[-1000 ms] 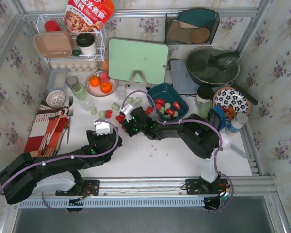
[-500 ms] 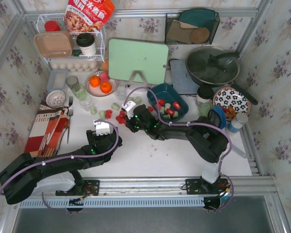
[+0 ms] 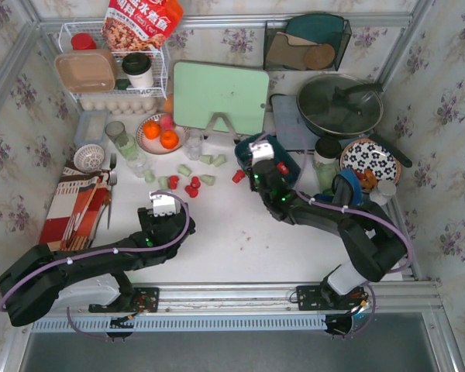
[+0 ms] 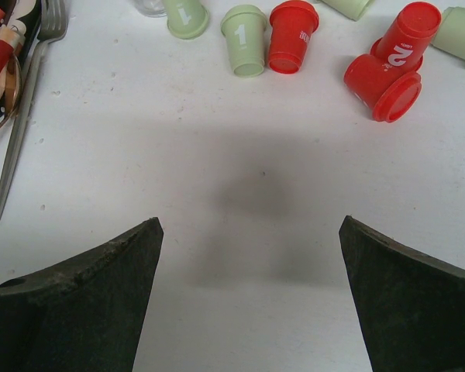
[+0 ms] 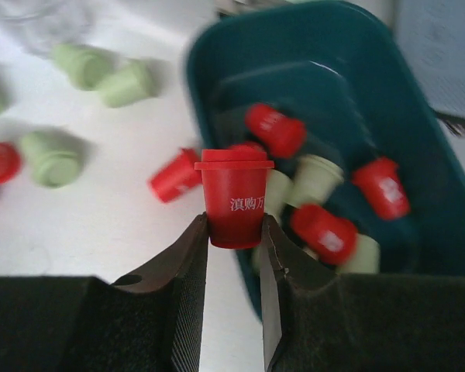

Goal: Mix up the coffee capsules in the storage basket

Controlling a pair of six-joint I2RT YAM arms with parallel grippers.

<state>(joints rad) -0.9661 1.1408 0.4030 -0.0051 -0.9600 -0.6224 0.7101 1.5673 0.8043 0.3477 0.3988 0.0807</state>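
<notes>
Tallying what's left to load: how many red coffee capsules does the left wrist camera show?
3 red tapered plastic coffee capsules: one beside a pale green capsule at top centre, two touching at top right. More may lie outside this view.

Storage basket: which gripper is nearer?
Right. The right gripper, shut on a red capsule, is over the left rim of the storage basket; the left gripper, open, is far off to its left.

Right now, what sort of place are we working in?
Most likely a home-style kitchen counter, perhaps a staged one. A lidded pan, a green cutting board and forks sit on the white table, with floral wallpaper around it.
</notes>
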